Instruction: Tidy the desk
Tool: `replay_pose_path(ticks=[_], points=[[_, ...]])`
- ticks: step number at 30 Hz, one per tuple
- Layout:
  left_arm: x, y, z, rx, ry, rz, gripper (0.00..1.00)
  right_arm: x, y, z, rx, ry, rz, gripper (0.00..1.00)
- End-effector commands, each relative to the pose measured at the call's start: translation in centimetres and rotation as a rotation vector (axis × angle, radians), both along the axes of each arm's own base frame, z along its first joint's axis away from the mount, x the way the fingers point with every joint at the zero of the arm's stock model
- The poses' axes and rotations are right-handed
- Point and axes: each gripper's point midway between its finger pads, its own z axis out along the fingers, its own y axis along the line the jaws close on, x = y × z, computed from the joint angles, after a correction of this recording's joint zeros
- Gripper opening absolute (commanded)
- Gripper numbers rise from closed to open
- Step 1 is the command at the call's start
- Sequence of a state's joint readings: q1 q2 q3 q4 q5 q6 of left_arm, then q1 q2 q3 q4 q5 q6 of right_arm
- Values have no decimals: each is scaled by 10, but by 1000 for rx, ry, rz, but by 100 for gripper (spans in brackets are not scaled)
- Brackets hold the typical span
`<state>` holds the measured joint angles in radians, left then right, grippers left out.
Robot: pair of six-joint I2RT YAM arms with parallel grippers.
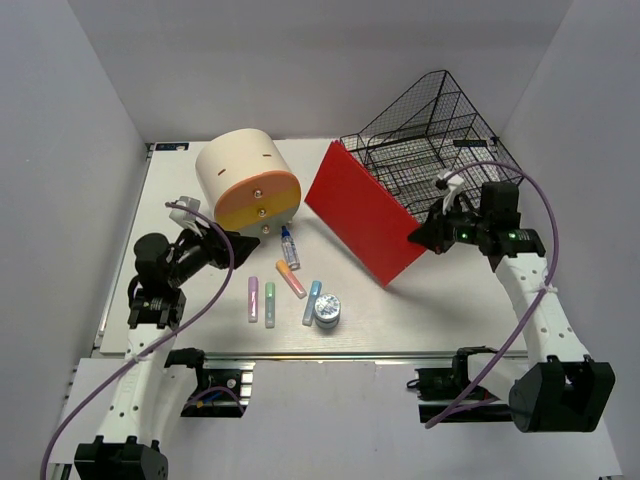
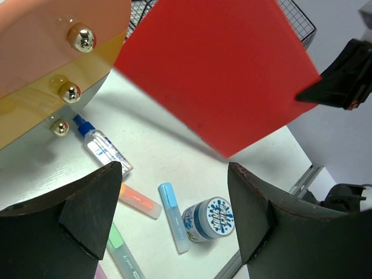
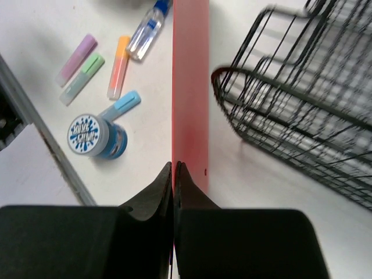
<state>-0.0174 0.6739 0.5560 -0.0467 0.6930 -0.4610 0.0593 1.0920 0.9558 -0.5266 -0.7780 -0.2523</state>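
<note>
Right gripper (image 3: pixel 174 168) clenched on red folder (image 1: pixel 362 210) edge, just beside wire basket (image 1: pixel 430 130); left gripper (image 2: pixel 174 171) released, well apart from basket; desk (image 1: pixel 430 300) lies under basket; best keep folder upright, clear the rim.

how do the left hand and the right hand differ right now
The left hand stands wide open; the right hand is shut. The left hand holds nothing; the right hand pinches the edge of the red folder, which is tilted up. The left hand is by the round drawer box, the right hand by the wire basket. Both hang above the desk.
</note>
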Motion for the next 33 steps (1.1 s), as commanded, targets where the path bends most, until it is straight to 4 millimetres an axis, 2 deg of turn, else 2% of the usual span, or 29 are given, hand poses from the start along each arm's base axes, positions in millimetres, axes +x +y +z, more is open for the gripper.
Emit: replay_pose_path(ticks=[1,3,11,16,20,22,23,24,25,29,30,33], points=[[-1,-4,16,-22,-24,-19,83,11,1,55,12,-189,2,0],[-1,-5,17,-37,-18,-27,83,13,2,68,24,-219,3,0],[-3,-18,33,-132,-21,-107,95,6,9,126,97,-286,17,0],[0,-22,52,-163,-47,-134,98,5,11,166,161,-358,-16,0],[5,-27,66,-202,-58,-160,98,7,16,188,232,-355,-25,0],[14,-27,75,-222,-74,-160,98,6,20,198,276,-331,-14,0],[16,-31,79,-226,-79,-173,98,6,22,205,294,-340,-6,0],[18,-35,91,-243,-99,-190,98,4,25,208,324,-308,5,0],[28,-36,90,-256,-78,-190,98,3,26,216,340,-311,13,0],[41,-58,107,-315,-92,-255,98,-5,33,245,408,-327,71,0],[44,-62,122,-317,-134,-269,98,-7,34,248,428,-304,80,0],[56,-82,127,-307,-147,-292,98,-12,39,266,464,-320,124,0]])
